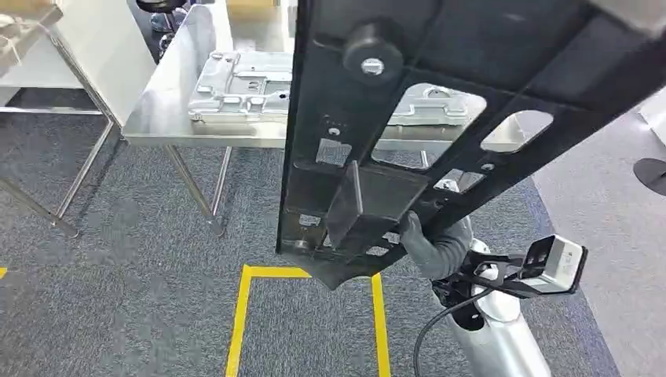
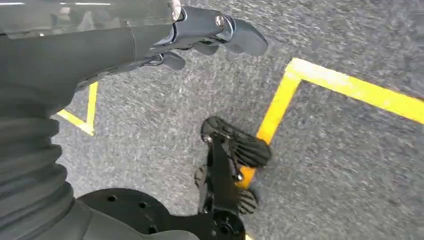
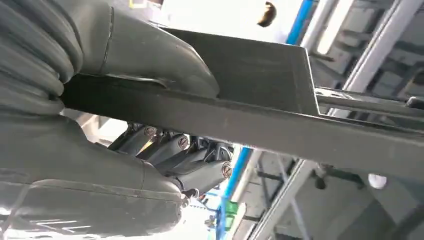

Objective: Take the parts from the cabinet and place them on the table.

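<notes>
Right hand holds the black part up before the steel table.

Nearest, at five o'clock in the head view, the right hand (image 1: 432, 247) grips the black frame part (image 1: 377, 149) by its lower end — thumb above, fingers (image 3: 200, 172) curled beneath. The left hand (image 2: 210, 32) hangs over grey carpet with yellow tape (image 2: 345, 85), fingers loosely bent, holding nothing. Farther, at twelve o'clock, a silver cast part (image 1: 239, 86) lies on the steel table (image 1: 161, 118).
</notes>
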